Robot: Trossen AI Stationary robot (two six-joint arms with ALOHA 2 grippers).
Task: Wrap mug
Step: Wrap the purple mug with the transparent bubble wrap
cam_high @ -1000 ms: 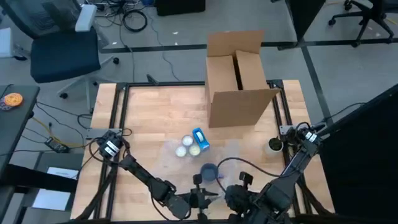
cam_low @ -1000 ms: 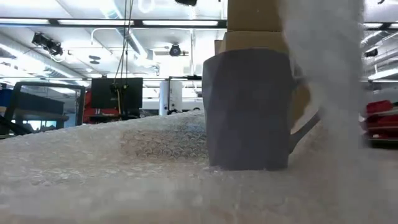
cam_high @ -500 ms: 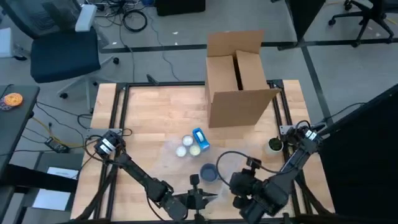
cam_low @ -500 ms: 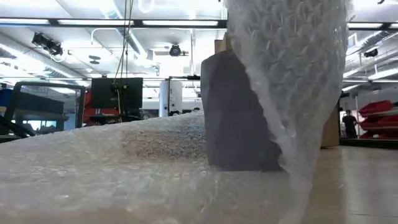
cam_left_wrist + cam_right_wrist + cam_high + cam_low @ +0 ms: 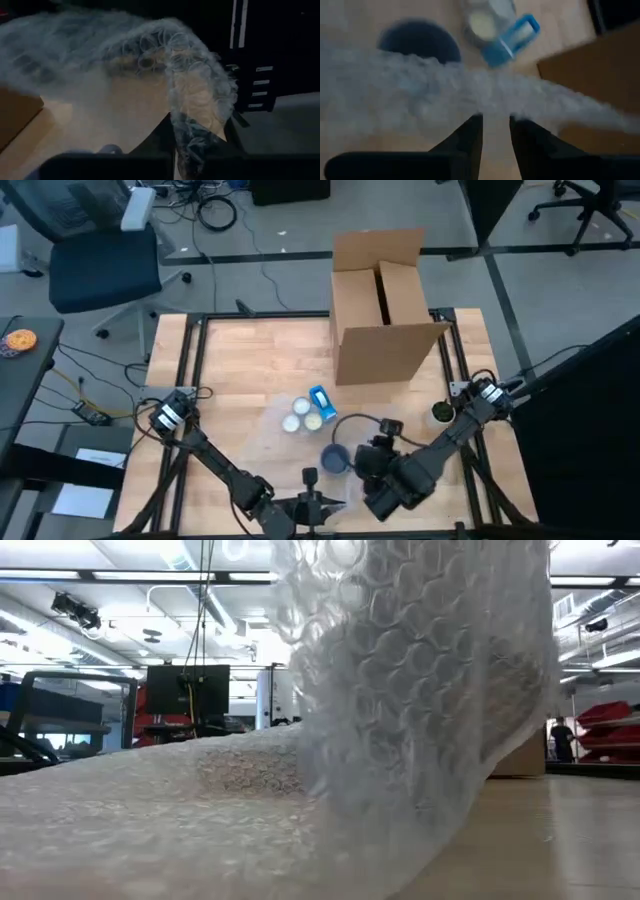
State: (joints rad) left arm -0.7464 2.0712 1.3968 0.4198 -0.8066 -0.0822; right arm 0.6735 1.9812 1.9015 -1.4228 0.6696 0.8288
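At the table's near edge, the left gripper (image 5: 312, 502) pinches one corner of the bubble wrap (image 5: 420, 710); its fingers (image 5: 200, 145) close on the film. Just right of it, the blue mug (image 5: 335, 457) stands upright, mouth up, near the front centre; which way its handle points cannot be told. The right gripper (image 5: 362, 463), touching or just beside the mug, holds no wrap, its fingers (image 5: 470, 137) parted with nothing between them. Behind lie a tape dispenser (image 5: 321, 403), three round whitish items and an open cardboard box (image 5: 385, 310).
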